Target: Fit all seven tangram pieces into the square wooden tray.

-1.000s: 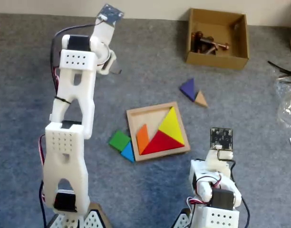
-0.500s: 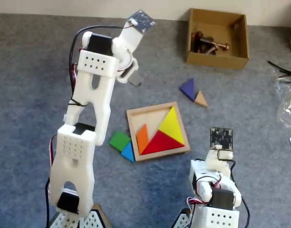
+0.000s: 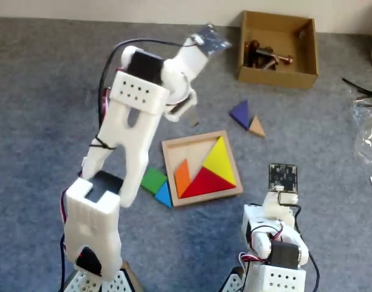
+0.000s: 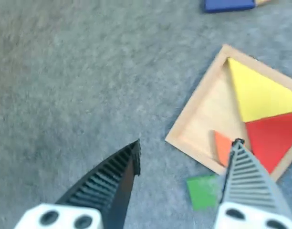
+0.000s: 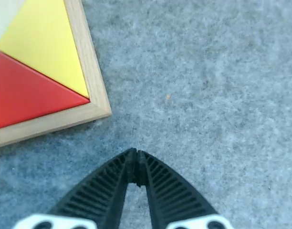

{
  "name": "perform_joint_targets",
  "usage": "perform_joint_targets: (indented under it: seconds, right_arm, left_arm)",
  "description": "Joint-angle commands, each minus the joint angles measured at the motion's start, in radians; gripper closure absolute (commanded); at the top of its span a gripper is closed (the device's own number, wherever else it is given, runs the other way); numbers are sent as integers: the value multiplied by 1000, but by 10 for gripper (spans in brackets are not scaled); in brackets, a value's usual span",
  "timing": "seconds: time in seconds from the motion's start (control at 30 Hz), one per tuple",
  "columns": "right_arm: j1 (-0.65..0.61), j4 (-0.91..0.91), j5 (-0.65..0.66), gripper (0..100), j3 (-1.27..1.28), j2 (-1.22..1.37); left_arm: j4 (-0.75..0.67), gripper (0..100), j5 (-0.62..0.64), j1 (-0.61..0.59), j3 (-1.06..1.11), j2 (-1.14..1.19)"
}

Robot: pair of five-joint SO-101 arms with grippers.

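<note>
Two fingers of my left claw (image 4: 187,143) spread wide, empty, just beyond the far edge of the wooden tray (image 3: 193,137). The blue triangle (image 3: 239,114) lies to my right, toward the cardboard box (image 3: 275,79), and I judge it nearer this claw than my closed right claw (image 5: 135,152).

Light: even, diffuse, moderately bright.
Shadows: soft, faint on table (image 3: 34,140) beside left arm (image 3: 132,121) and wooden tray (image 3: 169,176).
</note>
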Motion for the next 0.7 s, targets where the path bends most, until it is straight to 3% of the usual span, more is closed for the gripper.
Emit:
perform_joint_targets:
  seconds: [0.0,0.1,0.27,0.67]
  right_arm:
    - [-16,-16,-11,994,114,-15]
    - [-16,-16,-11,994,114,-15]
    - [-16,-16,-11,994,114,-15]
    - [-16,-16,-11,994,114,-15]
  left_arm:
    - [6,723,149,-74,143,-105]
    - [6,723,241,-105,288,-120]
    - [6,723,239,-128,473,-133]
    - [-38,723,124,-191,719,-134]
